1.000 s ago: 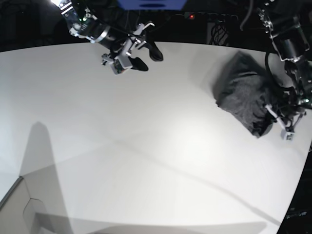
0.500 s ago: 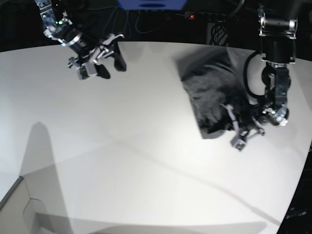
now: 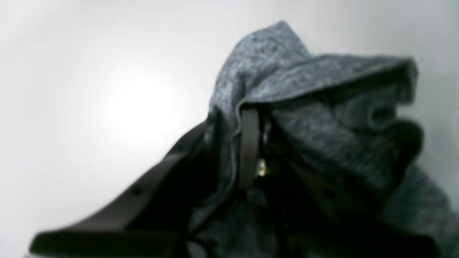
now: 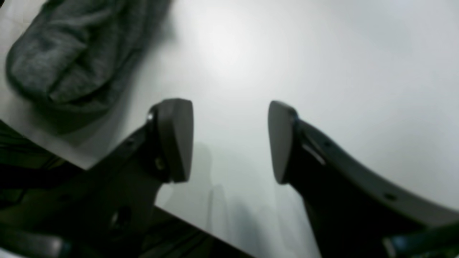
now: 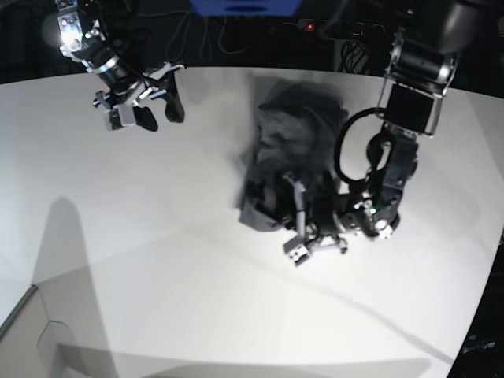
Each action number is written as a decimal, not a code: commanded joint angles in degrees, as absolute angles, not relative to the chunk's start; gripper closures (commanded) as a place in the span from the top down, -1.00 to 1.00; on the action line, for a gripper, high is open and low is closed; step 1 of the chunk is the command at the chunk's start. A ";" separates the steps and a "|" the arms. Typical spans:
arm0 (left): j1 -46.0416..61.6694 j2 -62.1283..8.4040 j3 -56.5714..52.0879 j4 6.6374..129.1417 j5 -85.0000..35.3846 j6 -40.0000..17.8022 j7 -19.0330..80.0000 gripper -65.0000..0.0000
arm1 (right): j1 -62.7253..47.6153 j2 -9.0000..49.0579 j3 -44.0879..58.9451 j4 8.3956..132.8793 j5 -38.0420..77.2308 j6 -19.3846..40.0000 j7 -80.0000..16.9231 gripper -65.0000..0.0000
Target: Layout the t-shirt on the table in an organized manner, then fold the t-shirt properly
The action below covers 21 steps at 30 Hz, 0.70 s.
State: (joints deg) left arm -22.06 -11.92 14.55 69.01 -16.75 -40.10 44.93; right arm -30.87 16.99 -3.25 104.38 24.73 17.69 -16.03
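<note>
The t-shirt [image 5: 293, 150] is a heather dark-grey knit, soft and mottled, bunched into a wrinkled heap with rolled folds and a hemmed edge showing in the left wrist view [image 3: 322, 118]. It lies on the far middle part of the bench [image 5: 157, 260], a smooth matte white top with a curved far edge and soft reflections of light on it.

The left arm, on the right of the base view, reaches down from its black upper link and bends low over the bench, its forearm pointing toward the middle of the top. The left claw [image 5: 298, 213] sits at the near edge of the heap. In the left wrist view its dark, flat fingers [image 3: 249, 150] are pressed together on a fold of the grey knit, and cloth drapes over and around them, so the left claw [image 3: 233, 154] is pinching the t-shirt.

The right arm, on the left of the base view, hangs above the far left part of the bench, its wrist angled downward. The right claw [image 5: 153, 102] is spread, with nothing between its jaws; its rounded dark pads [image 4: 175, 139] stand well apart over bare white surface. The right claw [image 4: 229, 141] is well apart from the t-shirt [image 4: 71, 57], whose rolled grey edge shows at the upper left of that view.
</note>
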 commanded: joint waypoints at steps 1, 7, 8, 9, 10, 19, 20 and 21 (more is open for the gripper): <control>-24.13 -11.91 14.37 69.85 -17.27 -40.00 44.09 -0.99 | -31.16 17.36 -2.86 105.54 25.54 18.24 -14.73 0.03; -24.40 -8.48 14.11 69.76 -8.57 -40.00 44.09 -0.99 | -31.25 17.36 -2.86 105.54 25.54 18.24 -14.73 0.03; -24.40 -8.13 14.11 69.76 -7.25 -40.00 44.09 -0.99 | -31.25 17.36 -2.86 105.54 25.54 18.24 -14.73 0.03; -24.31 -7.78 14.11 69.76 -6.20 -40.00 44.09 -0.99 | -31.25 17.36 -2.86 105.54 25.54 18.24 -14.73 0.03; -24.31 -7.43 14.02 69.76 -5.58 -40.00 44.09 -0.99 | -31.25 17.36 -2.86 105.54 25.54 18.24 -14.73 0.03; -24.48 -7.34 13.85 69.76 -4.79 -40.00 44.09 -0.93 | -30.99 17.36 -2.86 105.54 25.54 18.24 -14.73 0.03; -24.48 -7.52 13.85 69.93 -4.79 -40.00 44.09 -0.88 | -30.99 17.36 -2.86 105.54 25.54 18.24 -14.73 0.03; -24.48 -7.60 13.76 70.20 -4.79 -40.00 44.09 -0.80 | -30.99 17.36 -2.86 105.54 25.54 18.24 -14.73 0.03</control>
